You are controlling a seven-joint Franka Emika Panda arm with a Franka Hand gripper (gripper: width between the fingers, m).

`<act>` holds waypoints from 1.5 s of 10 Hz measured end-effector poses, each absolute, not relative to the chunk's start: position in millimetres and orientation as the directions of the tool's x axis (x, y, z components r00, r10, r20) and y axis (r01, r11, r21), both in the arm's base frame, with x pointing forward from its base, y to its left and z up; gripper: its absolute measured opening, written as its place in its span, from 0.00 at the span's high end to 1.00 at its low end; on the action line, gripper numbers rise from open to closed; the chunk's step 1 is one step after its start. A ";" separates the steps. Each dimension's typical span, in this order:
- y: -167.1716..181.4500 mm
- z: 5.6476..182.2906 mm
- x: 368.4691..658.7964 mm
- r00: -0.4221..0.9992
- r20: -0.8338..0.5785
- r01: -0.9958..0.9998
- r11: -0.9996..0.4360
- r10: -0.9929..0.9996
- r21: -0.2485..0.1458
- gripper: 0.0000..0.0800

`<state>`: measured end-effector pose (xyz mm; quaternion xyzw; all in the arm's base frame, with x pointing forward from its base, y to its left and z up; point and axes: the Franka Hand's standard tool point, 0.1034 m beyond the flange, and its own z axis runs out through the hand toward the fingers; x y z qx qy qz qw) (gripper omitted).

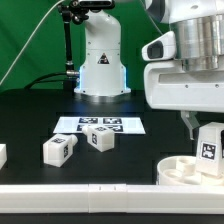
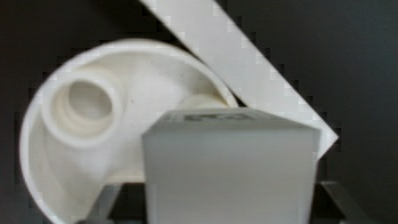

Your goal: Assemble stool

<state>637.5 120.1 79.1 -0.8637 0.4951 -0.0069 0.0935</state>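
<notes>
My gripper [image 1: 204, 128] is shut on a chunky white stool leg [image 1: 209, 148] with a black-and-white tag and holds it upright just above the round white seat [image 1: 183, 171] at the exterior view's right front. In the wrist view the held leg [image 2: 231, 165] fills the foreground between my dark fingers [image 2: 125, 200]. The seat [image 2: 98, 110], with a round socket in it, lies behind the leg. Two more tagged legs [image 1: 60, 150] [image 1: 100, 138] lie loose on the black table in the middle.
The marker board [image 1: 100, 124] lies flat behind the loose legs, in front of the robot base [image 1: 100, 65]. A long white bar [image 1: 90, 190] edges the table front and also shows in the wrist view [image 2: 222, 50]. Another white piece [image 1: 2, 155] sits at the exterior view's left edge.
</notes>
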 end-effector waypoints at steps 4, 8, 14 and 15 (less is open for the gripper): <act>119.0 78.6 638.8 0.311 -0.151 -0.944 -0.287 -0.938 -0.161 0.57; 119.7 79.1 638.6 0.310 -0.159 -0.945 -0.286 -0.937 -0.160 0.46; 134.3 101.4 648.2 0.672 -0.121 -0.738 -0.646 -0.731 -0.196 0.19; 134.5 101.1 648.5 0.735 -0.099 -0.674 -0.709 -0.670 -0.206 0.19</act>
